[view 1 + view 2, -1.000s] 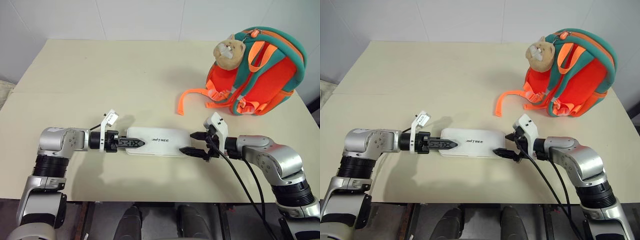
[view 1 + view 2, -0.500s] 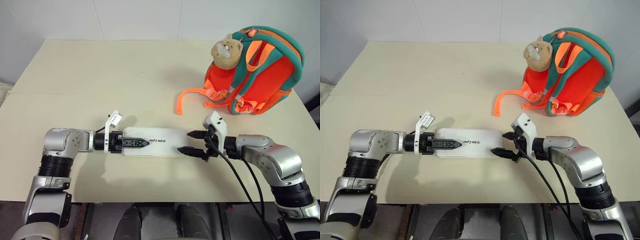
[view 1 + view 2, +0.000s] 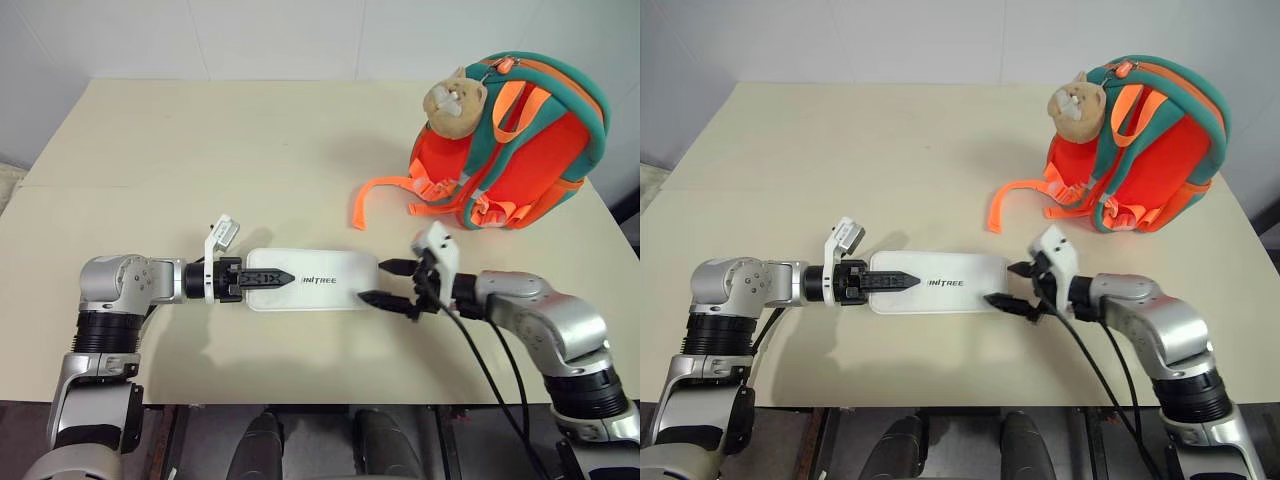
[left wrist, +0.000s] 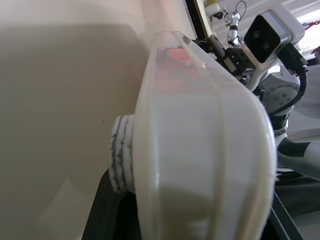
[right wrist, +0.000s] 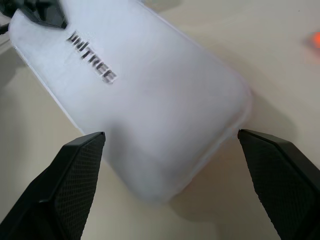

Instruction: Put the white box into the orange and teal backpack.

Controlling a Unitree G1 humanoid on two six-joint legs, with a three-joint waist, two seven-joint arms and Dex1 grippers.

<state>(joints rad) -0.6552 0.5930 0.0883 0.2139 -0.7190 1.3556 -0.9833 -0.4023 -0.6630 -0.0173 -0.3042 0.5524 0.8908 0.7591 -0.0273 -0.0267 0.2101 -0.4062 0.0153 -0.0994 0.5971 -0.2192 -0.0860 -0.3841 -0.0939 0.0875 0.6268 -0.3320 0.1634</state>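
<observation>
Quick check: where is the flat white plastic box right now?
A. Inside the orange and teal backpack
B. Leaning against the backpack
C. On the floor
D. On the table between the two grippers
D: the flat white plastic box lies on the beige table, with the left gripper at one end and the right gripper at the other.

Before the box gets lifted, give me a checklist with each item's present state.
1. Left gripper clamped on the box: ok. One finger lies over the box's left end, and in the left wrist view a pad presses its side.
2. Right gripper closed on the box: not ok. Its fingers stand wide at either side of the right end, apart from it.
3. Box flat on the table: cannot tell.
4. Backpack upright, apart from the box: ok.
5. Backpack mouth open: cannot tell.
6. Loose orange strap clear of the box: ok.
</observation>
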